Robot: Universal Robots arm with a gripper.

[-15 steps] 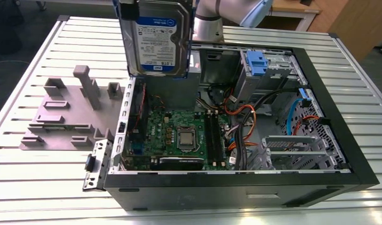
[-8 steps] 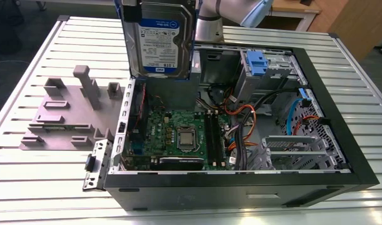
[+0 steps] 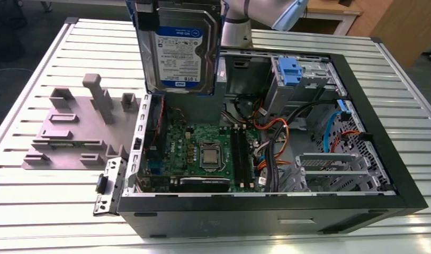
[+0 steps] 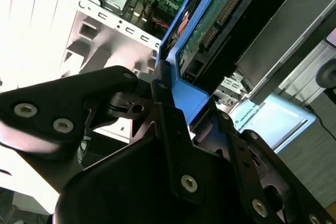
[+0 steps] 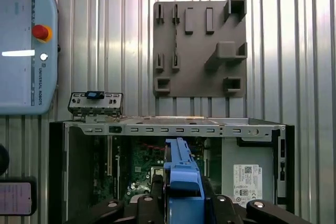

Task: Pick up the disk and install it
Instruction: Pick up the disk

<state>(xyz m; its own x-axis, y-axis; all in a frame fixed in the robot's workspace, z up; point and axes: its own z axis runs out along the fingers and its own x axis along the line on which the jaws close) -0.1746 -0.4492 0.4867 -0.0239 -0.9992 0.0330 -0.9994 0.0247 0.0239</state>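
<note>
The disk (image 3: 180, 47) hangs upright above the open computer case (image 3: 385, 132), over its rear-left part, with the white-and-blue label facing the exterior view. Its blue carrier frame (image 4: 191, 100) runs along its edges, and the green circuit-board underside (image 4: 210, 22) shows in the second wrist view. My gripper (image 4: 173, 103) is shut on the disk's end, with black fingers (image 4: 113, 85) pressed on the carrier. In the first wrist view the disk (image 5: 181, 174) is seen edge-on between the gripper (image 5: 184, 199) fingers, over the case interior.
Inside the case lie the motherboard (image 3: 201, 151), cables (image 3: 272, 127) and a drive bay with a blue tab (image 3: 289, 71). A grey fixture plate (image 3: 74, 127) with posts sits on the slatted table (image 3: 46, 180) at the exterior view's left. A teach pendant (image 5: 26, 51) lies beside the case.
</note>
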